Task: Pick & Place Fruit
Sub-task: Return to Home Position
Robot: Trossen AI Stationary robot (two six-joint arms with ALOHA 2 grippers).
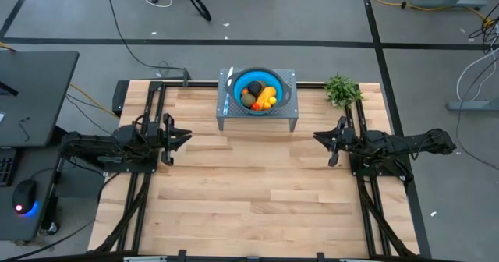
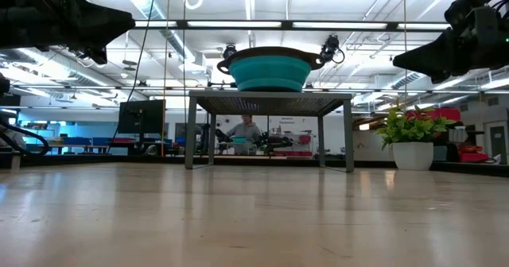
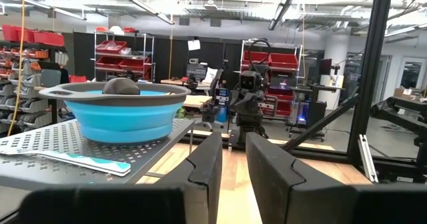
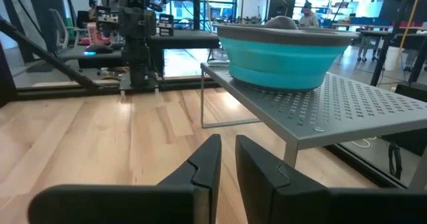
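Note:
The fruit lies in a blue bowl with a grey rim (image 1: 274, 78): a black round one (image 1: 255, 87), an olive-green one (image 1: 248, 99), two yellow ones (image 1: 269, 95) and small orange-red ones (image 1: 260, 104). The bowl stands on a grey perforated metal stand (image 1: 284, 115) at the table's far middle. My left gripper (image 1: 187, 136) hovers left of the stand, pointing right, with its fingers close together and empty (image 3: 233, 141). My right gripper (image 1: 316, 137) hovers right of the stand, pointing left, likewise shut and empty (image 4: 228, 144). The bowl hides most of the fruit in the low and wrist views.
A leafy green plant in a white pot (image 1: 341, 90) stands at the far right corner. A white and blue strip (image 3: 73, 159) lies on the stand beside the bowl. Bare wooden tabletop (image 1: 257, 192) spreads between the arms and toward the near edge.

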